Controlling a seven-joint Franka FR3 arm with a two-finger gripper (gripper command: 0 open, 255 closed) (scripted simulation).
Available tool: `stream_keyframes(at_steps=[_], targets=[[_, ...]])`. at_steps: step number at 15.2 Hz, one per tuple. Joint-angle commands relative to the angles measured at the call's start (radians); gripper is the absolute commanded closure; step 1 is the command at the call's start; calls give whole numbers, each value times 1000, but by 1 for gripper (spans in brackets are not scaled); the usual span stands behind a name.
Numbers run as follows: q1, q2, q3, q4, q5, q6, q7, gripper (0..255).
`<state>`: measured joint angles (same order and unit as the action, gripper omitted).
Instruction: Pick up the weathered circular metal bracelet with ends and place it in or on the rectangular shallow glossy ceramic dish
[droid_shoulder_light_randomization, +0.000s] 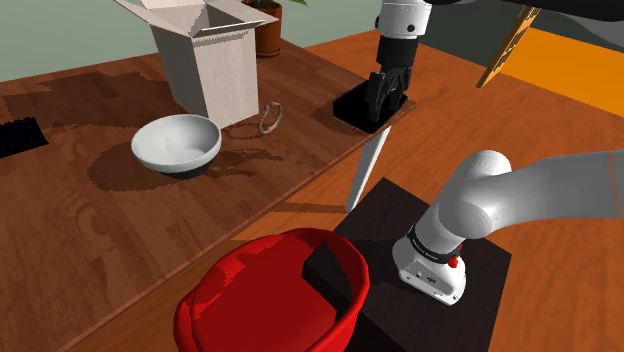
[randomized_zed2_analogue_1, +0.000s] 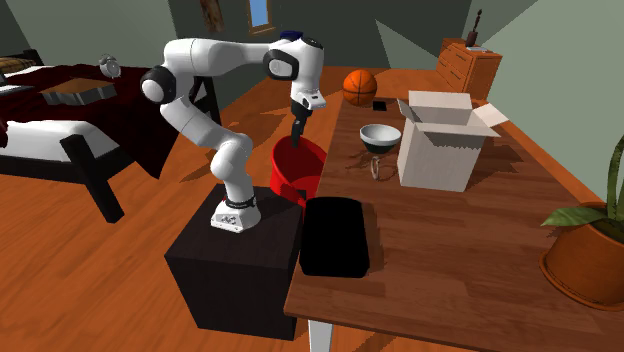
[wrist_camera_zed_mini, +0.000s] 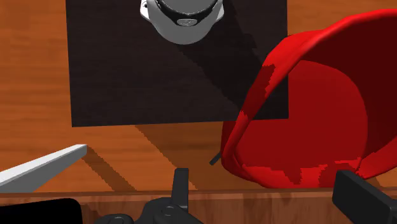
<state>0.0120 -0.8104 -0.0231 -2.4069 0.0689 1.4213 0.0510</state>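
Note:
The bracelet (droid_shoulder_light_randomization: 270, 118) is a thin grey ring on the wooden table, beside the white box and the white bowl; in the second exterior view the bracelet (randomized_zed2_analogue_1: 377, 168) lies just in front of the bowl. The dish (droid_shoulder_light_randomization: 352, 108) is a black shallow rectangle at the table's edge, and the dish (randomized_zed2_analogue_1: 335, 237) is well apart from the bracelet. My gripper (droid_shoulder_light_randomization: 388, 95) hangs open and empty above the table's edge, near the dish. In the wrist view the gripper (wrist_camera_zed_mini: 270, 194) looks down on the floor, with a dish corner (wrist_camera_zed_mini: 38, 213) beside it.
A white bowl (droid_shoulder_light_randomization: 177, 143) and an open white box (droid_shoulder_light_randomization: 210, 60) stand near the bracelet. A red chair (droid_shoulder_light_randomization: 275, 290) sits by the table beside the black stand (droid_shoulder_light_randomization: 440, 250). A potted plant (randomized_zed2_analogue_1: 590, 250) stands at the table's near right end in the second exterior view.

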Motion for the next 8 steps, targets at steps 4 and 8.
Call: stream_keyframes(at_steps=[4, 8], targets=[[-10, 44, 61, -14, 39, 114, 107, 0], [-29, 124, 141, -9, 71, 266, 246, 0]])
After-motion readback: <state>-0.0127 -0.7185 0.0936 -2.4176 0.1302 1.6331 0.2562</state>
